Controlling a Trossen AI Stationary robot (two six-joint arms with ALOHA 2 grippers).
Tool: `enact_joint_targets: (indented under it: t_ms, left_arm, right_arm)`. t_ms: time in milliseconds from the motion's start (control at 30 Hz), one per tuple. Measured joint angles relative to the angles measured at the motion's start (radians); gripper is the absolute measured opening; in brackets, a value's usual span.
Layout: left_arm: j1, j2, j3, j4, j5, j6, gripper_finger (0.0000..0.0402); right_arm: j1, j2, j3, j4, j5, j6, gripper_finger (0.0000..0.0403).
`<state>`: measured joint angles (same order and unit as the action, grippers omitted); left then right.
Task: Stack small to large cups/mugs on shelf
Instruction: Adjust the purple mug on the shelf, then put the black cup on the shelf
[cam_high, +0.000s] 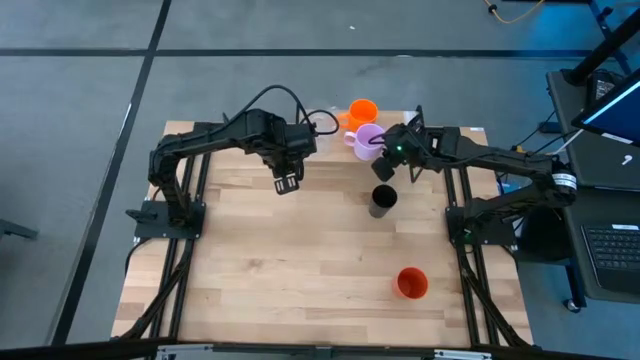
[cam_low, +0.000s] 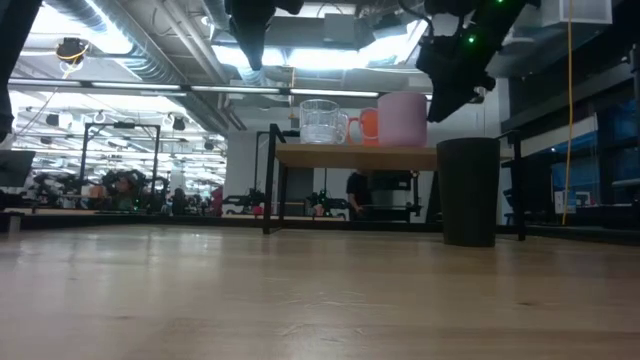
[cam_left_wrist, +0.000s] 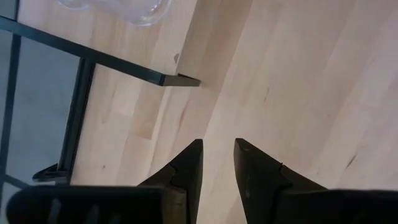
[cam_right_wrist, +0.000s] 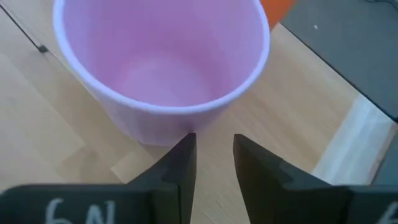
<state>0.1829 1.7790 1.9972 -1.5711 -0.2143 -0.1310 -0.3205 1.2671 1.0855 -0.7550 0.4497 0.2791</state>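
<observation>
Right wrist view: smooth round lilac mug (cam_right_wrist: 163, 65) on pale wood-grain shelf (cam_right_wrist: 283, 112)

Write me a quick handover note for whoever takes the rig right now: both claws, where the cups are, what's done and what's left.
Left claw: empty, slightly open, hanging over the table beside the shelf.
Right claw: slightly open, holding nothing, just in front and to the right of the lilac mug.
On the shelf: clear tumbler, orange mug, lilac mug, standing side by side, not nested.
On the table: black cup near the shelf, red-orange cup toward the front right.
Done: three vessels on the shelf. Left: the black and red-orange cups, and any stacking.
</observation>
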Motion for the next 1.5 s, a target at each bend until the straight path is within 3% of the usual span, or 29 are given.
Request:
enact_joint_targets:
  t_ms: [600, 833, 1033, 1267, 1500]
  left_arm:
    - [0.0, 0.0, 0.0, 0.0, -0.006, -0.001, 0.0085]
    - [-0.001, 0.0, 0.0, 0.0, -0.004, -0.015, 0.0085]
    - [-0.026, 0.0, 0.0, 0.0, 0.003, -0.072, 0.0085]
    - [-0.101, -0.026, -0.017, 0.002, 0.007, -0.072, 0.0085]
    - [-0.158, -0.205, -0.263, 0.05, -0.028, -0.182, 0.0085]
  right_arm:
    - [-0.017, 0.0, 0.0, 0.112, -0.025, -0.049, 0.0108]
    - [-0.01, -0.03, 0.053, -0.013, -0.026, -0.046, 0.0108]
    - [0.08, -0.105, 0.163, -0.28, -0.028, 0.094, 0.0108]
    - [0.254, -0.199, 0.109, -0.369, -0.128, 0.244, 0.0108]
    - [0.366, -0.204, 0.037, -0.336, -0.166, 0.267, 0.0108]
